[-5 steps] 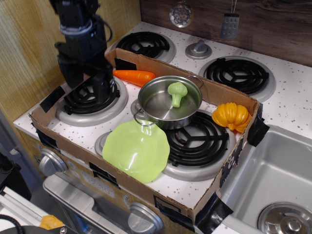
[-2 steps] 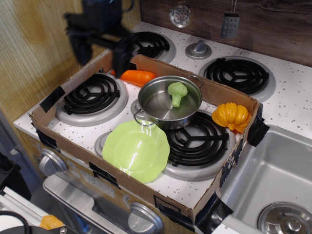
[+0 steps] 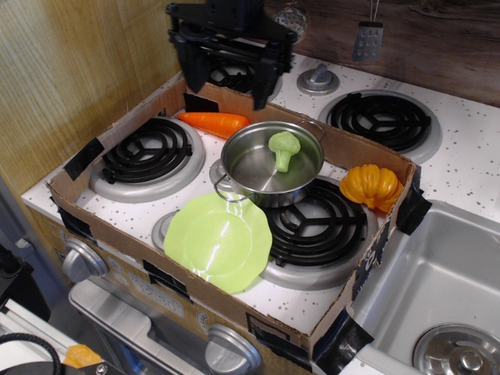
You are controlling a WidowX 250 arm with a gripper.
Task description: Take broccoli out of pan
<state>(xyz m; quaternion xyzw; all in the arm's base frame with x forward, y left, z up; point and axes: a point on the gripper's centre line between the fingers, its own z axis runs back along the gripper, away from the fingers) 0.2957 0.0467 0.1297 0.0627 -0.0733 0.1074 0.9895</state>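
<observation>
Hand: open, empty, raised above the rear-left burner.
Broccoli: stem down inside the pan.
Pan: standing between the carrot and the plate.

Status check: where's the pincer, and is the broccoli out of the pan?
Pincer open, empty, high behind pan. Broccoli inside pan, untouched. Nothing over the pan.

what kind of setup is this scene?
Likely a toy kitchen: a speckled stovetop with coil burners, a sink at right, and plastic play food such as the carrot and broccoli.
</observation>
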